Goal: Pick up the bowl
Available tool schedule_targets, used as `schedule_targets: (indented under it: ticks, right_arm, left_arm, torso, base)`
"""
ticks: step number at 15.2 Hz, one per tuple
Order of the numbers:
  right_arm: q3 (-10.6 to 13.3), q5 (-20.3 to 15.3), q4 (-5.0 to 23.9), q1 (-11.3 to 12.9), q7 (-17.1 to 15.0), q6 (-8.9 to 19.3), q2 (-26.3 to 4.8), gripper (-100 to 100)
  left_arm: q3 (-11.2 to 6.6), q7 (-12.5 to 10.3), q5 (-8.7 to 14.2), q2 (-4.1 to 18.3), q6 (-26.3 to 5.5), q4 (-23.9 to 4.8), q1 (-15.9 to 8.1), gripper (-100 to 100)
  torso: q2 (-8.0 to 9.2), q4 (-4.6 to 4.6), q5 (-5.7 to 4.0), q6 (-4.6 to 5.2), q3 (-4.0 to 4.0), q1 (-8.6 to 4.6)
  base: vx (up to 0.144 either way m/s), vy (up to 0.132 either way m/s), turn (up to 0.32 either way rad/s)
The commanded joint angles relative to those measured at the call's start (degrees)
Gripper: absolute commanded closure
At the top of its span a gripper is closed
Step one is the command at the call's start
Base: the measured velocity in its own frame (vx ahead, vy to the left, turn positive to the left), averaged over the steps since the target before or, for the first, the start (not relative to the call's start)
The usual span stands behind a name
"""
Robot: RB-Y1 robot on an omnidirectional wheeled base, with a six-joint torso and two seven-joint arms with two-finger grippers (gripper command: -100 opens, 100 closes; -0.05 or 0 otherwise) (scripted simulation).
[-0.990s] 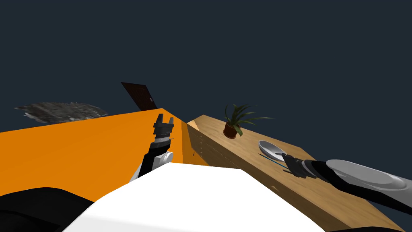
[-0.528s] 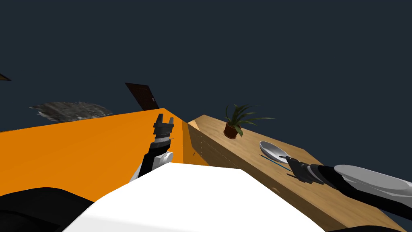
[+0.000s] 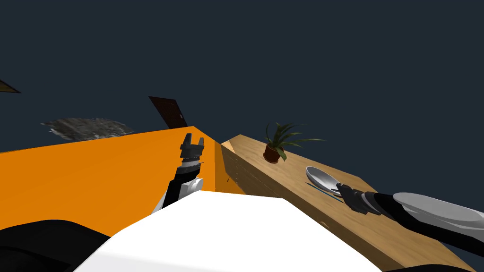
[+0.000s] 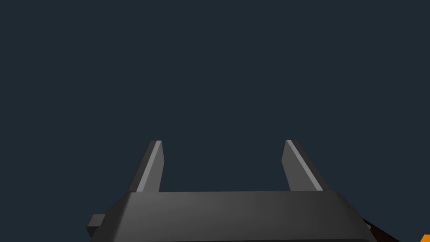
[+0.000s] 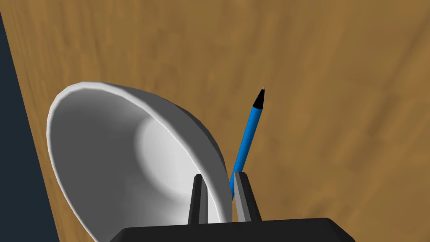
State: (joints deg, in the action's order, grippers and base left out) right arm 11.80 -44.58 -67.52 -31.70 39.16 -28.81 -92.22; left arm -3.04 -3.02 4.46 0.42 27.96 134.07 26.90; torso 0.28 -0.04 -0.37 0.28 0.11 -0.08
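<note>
Bowl (image 5: pixel 109 143) pinched at rim by nearly closed right tool (image 5: pixel 218 176), blue pen (image 5: pixel 248 130) beside, left tool (image 4: pixel 223 143) spread wide

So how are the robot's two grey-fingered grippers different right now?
The left gripper stands open, fingers wide apart, nothing between them; the right gripper is shut on the rim of the round white bowl. The left is by the flat orange surface; the right reaches low over the brown wooden table. Both have two thin grey fingers on a dark box.
</note>
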Motion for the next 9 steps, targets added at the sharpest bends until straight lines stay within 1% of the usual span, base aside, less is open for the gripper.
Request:
schedule_targets:
  ticks: [1, 2, 3, 4, 5, 6, 7, 8, 9]
  right_arm:
    - [-1.29, -2.86, -0.28, 1.07, -2.48, -1.92, 1.03, 100]
    - [-1.29, -3.75, -0.28, 1.07, -2.48, -1.92, 1.03, 100]
    - [-1.29, -3.76, -0.28, 1.07, -2.48, -1.92, 1.03, 100]
    - [-2.35, -5.82, -0.47, 1.83, -4.04, -2.98, 1.51, 100]
    - [-2.35, -6.39, -0.47, 1.83, -4.04, -2.98, 1.51, 100]
    - [-3.41, -8.15, -0.67, 2.59, -5.59, -4.03, 1.99, 100]
    - [-3.41, -9.02, -0.67, 2.59, -5.59, -4.03, 1.99, 100]
    - [-4.46, -10.60, -0.87, 3.35, -7.14, -5.09, 2.47, 100]
    - [-4.46, -11.65, -0.87, 3.35, -7.14, -5.09, 2.47, 100]
  left_arm:
    - [0.00, 0.00, 0.00, 0.00, 0.00, 0.00, 0.00, 0]
    - [0.00, 0.00, 0.00, 0.00, 0.00, 0.00, 0.00, 0]
    - [0.00, 0.00, 0.00, 0.00, 0.00, 0.00, 0.00, 0]
    - [0.00, 0.00, 0.00, 0.00, 0.00, 0.00, 0.00, 0]
    - [0.00, 0.00, 0.00, 0.00, 0.00, 0.00, 0.00, 0]
    - [0.00, 0.00, 0.00, 0.00, 0.00, 0.00, 0.00, 0]
    - [0.00, 0.00, 0.00, 0.00, 0.00, 0.00, 0.00, 0]
    - [0.00, 0.00, 0.00, 0.00, 0.00, 0.00, 0.00, 0]
    - [0.00, 0.00, 0.00, 0.00, 0.00, 0.00, 0.00, 0]
  torso:
    - [0.00, 0.00, 0.00, 0.00, 0.00, 0.00]
    - [0.00, 0.01, 0.02, 0.02, 0.00, 0.05]
    - [0.00, 0.02, 0.02, 0.02, 0.01, 0.07]
    - [0.01, 0.03, 0.03, 0.02, 0.02, 0.05]
    - [0.02, 0.04, 0.04, 0.01, 0.03, 0.04]
    - [0.04, 0.05, 0.04, 0.01, 0.04, 0.03]
    - [0.04, 0.06, 0.06, 0.00, 0.05, 0.04]
    - [0.05, 0.06, 0.07, 0.02, 0.05, 0.04]
    - [0.05, 0.07, 0.08, 0.01, 0.06, 0.06]
  base:
    - [0.019, 0.026, -0.073]
    - [0.022, 0.027, -0.080]
    - [0.015, 0.020, -0.036]
    - [0.012, 0.015, -0.037]
    - [0.008, 0.010, -0.029]
    - [0.010, 0.013, -0.037]
    - [0.010, 0.013, -0.037]
    - [0.013, 0.016, -0.046]
    - [0.010, 0.012, -0.036]
